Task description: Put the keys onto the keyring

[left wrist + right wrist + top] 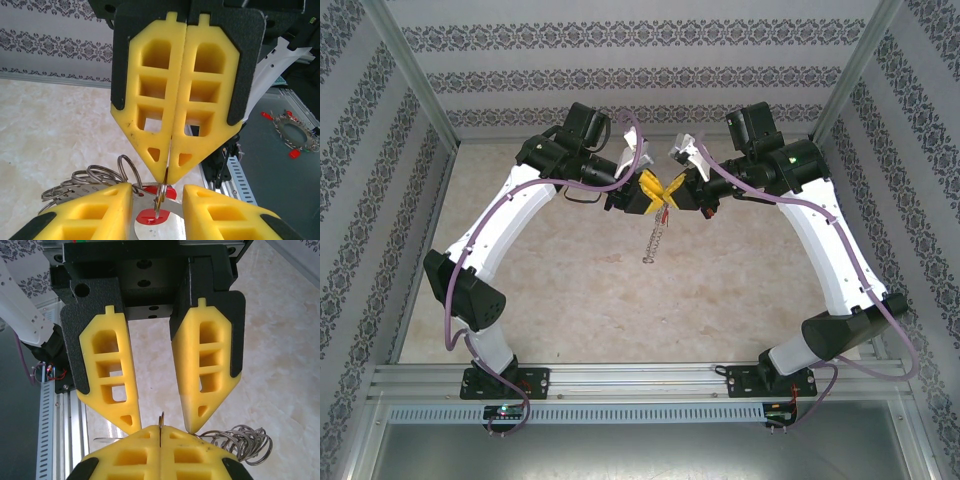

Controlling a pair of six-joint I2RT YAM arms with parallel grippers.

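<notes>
While both arms meet high over the table [570, 300], the right tool [169, 167] is found closed, its yellow fingertips pressed flat together on a thin wire ring of the keyring [161, 422]; that ring stands edge-on and projects from the tips straight toward the opposite tool; the bunch of rings [244, 442] trails off to one side and, in the top view, hangs down toward the table. Left tool [163, 426] noted with jaws standing apart, one fingertip on either side of the projecting ring and clear of it as far as can be seen; the key [150, 217] shows its red head in that gap, just beside the ring and further in toward the left tool's palm; whether the left fingers press on it cannot be told; its blade is not made out, so its long axis is undetermined. Assessment: the coming move turns on the ring's edge lying in line with the left gap; the left arm is the nearer to the key; threading would call for the head's hole to meet the wire, a fine alignment; a slip would likely drop the key.
</notes>
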